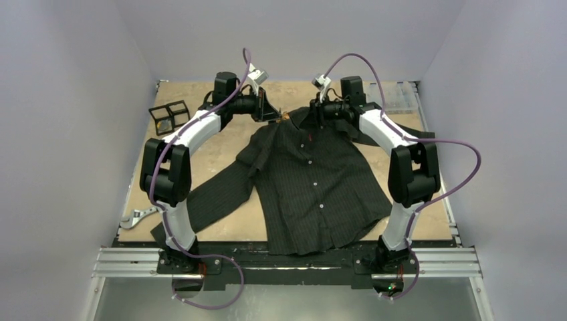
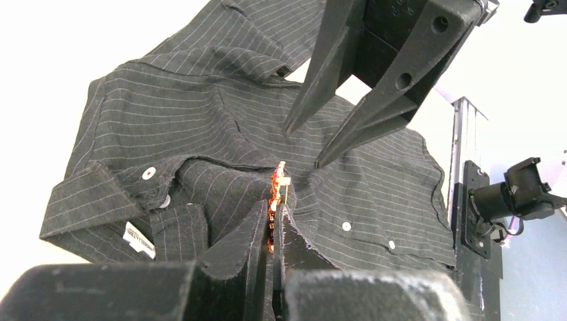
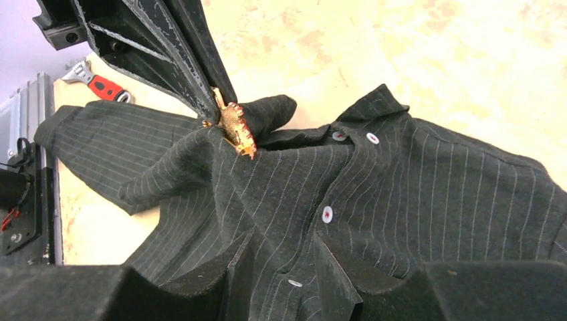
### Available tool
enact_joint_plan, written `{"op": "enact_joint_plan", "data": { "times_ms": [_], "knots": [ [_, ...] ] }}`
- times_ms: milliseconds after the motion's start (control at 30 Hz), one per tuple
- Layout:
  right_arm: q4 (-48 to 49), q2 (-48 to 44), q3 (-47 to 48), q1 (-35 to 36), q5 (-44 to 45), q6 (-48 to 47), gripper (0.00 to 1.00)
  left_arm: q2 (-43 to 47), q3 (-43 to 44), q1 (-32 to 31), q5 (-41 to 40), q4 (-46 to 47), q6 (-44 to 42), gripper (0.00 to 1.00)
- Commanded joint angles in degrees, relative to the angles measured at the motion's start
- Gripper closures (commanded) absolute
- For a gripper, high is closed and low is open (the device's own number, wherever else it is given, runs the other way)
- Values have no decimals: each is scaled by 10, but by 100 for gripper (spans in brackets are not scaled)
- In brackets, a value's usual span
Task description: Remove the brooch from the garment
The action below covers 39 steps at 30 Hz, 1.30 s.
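The garment, a black pinstriped shirt with white buttons, lies spread on the table. The brooch, small, gold and red, sits by the collar; it also shows in the right wrist view. My left gripper is shut on the brooch, and the cloth rises to a peak there. In the top view the left gripper is at the collar's left side. My right gripper is open, fingers above the shirt front beside the button row, right of the collar.
A black wire-frame box stands at the back left. A wrench with a red grip lies near the left edge by the sleeve. A clear plastic box sits at the back right. Walls close in on three sides.
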State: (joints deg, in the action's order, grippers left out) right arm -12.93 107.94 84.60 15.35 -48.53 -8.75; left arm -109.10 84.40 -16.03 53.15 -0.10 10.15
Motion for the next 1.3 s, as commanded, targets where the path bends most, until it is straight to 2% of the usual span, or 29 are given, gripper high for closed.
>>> {"op": "enact_joint_plan", "data": {
  "times_ms": [0,300,400,600,833,967,1000,1033,1267],
  "knots": [
    [27,-29,2,-3,-46,-31,59,35,6,1,45,31,4,100],
    [2,-52,8,-2,-125,-69,55,47,3,-4,72,6,-36,100],
    [-11,-56,7,0,-137,-94,55,58,-3,-10,81,2,-71,100],
    [-57,-55,31,6,-153,-158,56,73,-3,-24,93,-65,-165,100],
    [-94,-54,55,12,-168,-191,58,79,12,-39,103,-115,-227,100],
    [-106,-59,58,14,-175,-202,61,82,12,-44,104,-125,-239,100],
    [-110,-60,58,14,-176,-206,62,129,13,-44,104,-126,-239,100],
    [-115,-61,59,15,-178,-212,63,87,14,-45,103,-126,-239,100],
    [-153,-61,66,24,-176,-250,64,80,20,-52,97,-135,-246,100]
  ]
}}
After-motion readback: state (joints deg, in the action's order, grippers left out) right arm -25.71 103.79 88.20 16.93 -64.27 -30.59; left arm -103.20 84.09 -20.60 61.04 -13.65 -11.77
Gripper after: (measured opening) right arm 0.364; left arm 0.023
